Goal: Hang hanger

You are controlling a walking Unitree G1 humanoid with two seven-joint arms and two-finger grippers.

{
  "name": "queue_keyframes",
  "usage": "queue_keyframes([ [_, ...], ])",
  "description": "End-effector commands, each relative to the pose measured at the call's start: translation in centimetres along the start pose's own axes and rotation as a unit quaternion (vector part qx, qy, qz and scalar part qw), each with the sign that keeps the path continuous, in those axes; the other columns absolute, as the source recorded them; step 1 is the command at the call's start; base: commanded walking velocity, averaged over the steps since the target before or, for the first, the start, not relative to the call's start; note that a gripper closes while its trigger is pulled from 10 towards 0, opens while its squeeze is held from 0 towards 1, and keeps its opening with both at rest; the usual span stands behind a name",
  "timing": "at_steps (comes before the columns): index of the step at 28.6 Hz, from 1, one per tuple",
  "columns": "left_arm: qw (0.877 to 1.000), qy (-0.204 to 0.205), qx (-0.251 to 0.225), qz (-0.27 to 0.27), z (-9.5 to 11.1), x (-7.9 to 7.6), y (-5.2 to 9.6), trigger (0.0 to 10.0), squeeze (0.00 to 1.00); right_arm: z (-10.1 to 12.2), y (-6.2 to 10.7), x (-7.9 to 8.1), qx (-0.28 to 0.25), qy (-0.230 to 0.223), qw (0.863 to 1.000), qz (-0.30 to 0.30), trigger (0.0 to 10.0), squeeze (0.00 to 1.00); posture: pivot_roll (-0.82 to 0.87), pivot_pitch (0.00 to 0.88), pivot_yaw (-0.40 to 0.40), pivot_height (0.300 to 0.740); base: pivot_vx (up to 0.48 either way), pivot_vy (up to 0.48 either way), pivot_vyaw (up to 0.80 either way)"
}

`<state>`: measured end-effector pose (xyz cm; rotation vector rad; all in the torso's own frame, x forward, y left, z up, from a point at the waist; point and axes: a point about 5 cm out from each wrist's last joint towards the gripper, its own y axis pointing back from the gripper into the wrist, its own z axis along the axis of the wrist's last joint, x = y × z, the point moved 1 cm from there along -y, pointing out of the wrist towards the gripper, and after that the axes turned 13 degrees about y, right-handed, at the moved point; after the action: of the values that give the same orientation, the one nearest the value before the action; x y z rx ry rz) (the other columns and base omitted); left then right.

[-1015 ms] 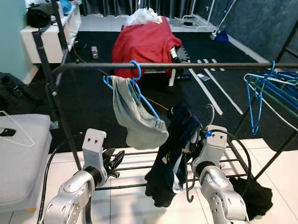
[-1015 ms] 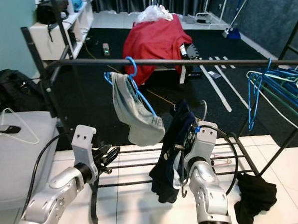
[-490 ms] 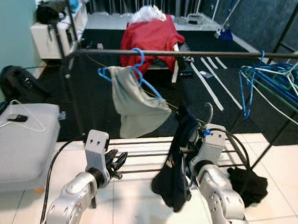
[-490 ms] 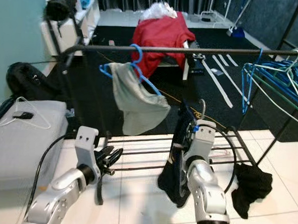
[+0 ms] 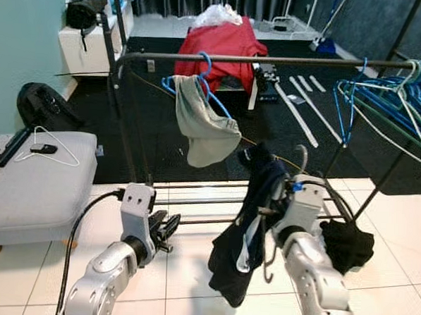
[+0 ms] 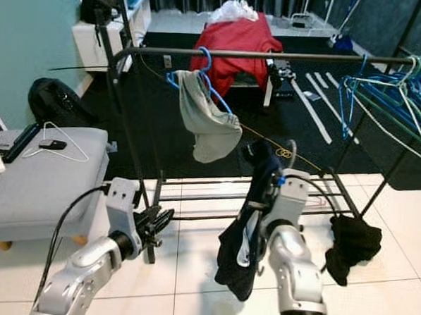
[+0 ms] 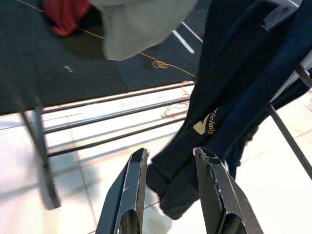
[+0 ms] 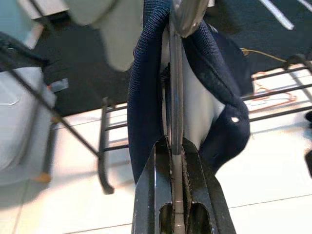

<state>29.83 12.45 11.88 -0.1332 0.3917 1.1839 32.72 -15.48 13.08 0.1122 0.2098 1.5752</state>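
One clothes rail (image 5: 272, 60), one grey garment (image 5: 205, 125) on a blue hanger (image 5: 204, 79), one navy garment (image 5: 253, 223), one white hanger (image 5: 49, 145), two pincers.

Lived-in room of a home, laundry corner — black clothes rack (image 5: 272, 60) on white floor tiles (image 5: 183, 269), grey garment on a blue hanger (image 5: 200, 79), bunch of bare blue and green hangers (image 5: 390, 103) at the rail's far end. Grey upholstered ottoman (image 5: 39, 184), black backpack (image 5: 47, 106) on dark carpet (image 5: 162, 141), red cloth over furniture (image 5: 220, 41), dark curtains behind — domestic clutter throughout.
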Motion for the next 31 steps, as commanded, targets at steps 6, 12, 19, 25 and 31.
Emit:
queue_keyframes([
  [6,1.000,-0.017,0.007,-0.015,0.0,0.1,0.2,10.0,0.00,0.6,0.0,0.5,-0.013,-0.001,1.000,0.025,10.0,0.00,-0.06,0.093,0.004,0.740,0.000,0.000,0.00],
  [12,0.999,-0.023,0.006,-0.022,0.3,0.2,0.1,10.0,0.00,0.3,-0.1,0.7,-0.006,0.011,0.998,0.055,10.0,0.00,-0.07,0.095,0.008,0.740,0.000,0.000,0.00],
  [19,0.999,-0.025,0.009,-0.021,0.3,0.3,-0.1,10.0,0.00,0.3,-0.1,0.6,-0.005,0.013,0.998,0.058,10.0,0.00,-0.07,0.099,0.010,0.740,0.000,0.000,0.00],
  [25,1.000,-0.021,-0.007,-0.005,0.8,0.5,-0.3,10.0,0.00,1.0,0.1,1.7,-0.030,0.037,0.993,0.112,10.0,0.00,-0.07,0.102,0.015,0.740,0.000,0.000,0.00],
  [31,0.996,-0.070,-0.033,-0.052,2.6,0.1,-0.7,10.0,0.00,1.3,0.0,2.3,-0.042,0.087,0.979,0.181,10.0,0.00,-0.07,0.104,0.015,0.740,0.000,0.000,0.00],
])
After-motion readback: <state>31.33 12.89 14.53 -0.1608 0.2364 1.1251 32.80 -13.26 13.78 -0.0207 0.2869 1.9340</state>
